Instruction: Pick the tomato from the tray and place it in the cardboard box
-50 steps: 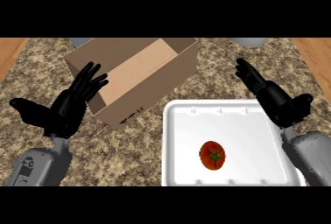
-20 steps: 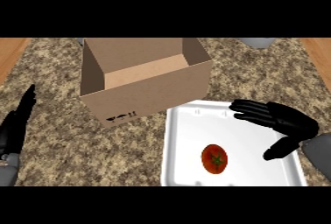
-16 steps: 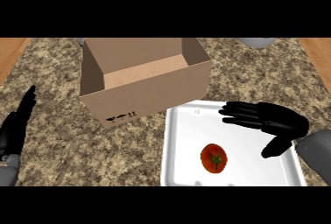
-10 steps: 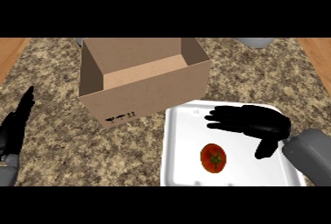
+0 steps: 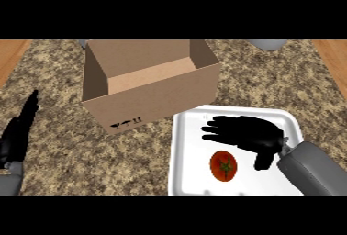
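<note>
Leftward and lower than half a second ago, the black right hand (image 5: 247, 134) now hangs over the middle of the white square plastic tray (image 5: 188, 151), fingers close together and straight, thumb pointing down, holding nothing. One round red tomato with a green stem (image 5: 224, 165) lies on the tray toward its near edge, just below the hand's fingers and beside the thumb, untouched as far as can be seen. One tray sits at the near right part of the speckled brown stone counter (image 5: 81, 151). At the counter's left edge the black left hand (image 5: 18, 133) rests edge-on, fingers straight and up. Farther back, one open brown cardboard box (image 5: 152, 92) stands near the tray's far left corner.
</note>
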### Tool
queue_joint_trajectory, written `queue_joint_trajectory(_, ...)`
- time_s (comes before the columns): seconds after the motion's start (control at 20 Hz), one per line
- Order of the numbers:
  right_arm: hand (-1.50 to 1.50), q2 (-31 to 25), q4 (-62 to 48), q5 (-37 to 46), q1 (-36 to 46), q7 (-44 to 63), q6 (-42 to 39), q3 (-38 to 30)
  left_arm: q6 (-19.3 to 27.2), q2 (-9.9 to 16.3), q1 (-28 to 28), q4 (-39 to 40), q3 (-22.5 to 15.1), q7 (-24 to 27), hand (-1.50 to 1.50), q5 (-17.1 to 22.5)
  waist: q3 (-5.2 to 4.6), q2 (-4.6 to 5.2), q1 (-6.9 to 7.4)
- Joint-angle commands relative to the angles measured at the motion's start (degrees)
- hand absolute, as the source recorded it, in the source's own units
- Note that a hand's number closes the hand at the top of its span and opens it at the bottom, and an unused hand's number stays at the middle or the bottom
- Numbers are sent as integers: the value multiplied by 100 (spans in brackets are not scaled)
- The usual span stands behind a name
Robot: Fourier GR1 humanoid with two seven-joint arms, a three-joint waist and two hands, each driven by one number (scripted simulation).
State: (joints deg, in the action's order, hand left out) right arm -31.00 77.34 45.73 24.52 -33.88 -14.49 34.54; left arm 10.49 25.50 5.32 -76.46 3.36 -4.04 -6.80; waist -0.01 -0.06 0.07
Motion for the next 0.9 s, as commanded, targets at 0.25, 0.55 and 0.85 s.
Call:
queue_joint_trajectory(0.25, -150, 810, -454, 782, 130, -303, -395, -458, -172, -181, 40, -115, 239, -81, 0, -258, 1, 6, 23)
queue_joint_trajectory(0.55, -150, 136, 1058, 563, -828, -705, -967, -640, -403, -35, 43, 314, 576, 298, 0, -218, -2, -2, -33)
queue_joint_trajectory(0.85, -150, 126, 1542, 806, -1254, -921, -1024, -782, -609, -121, 60, -250, 590, -135, 0, -234, 1, -6, -23)
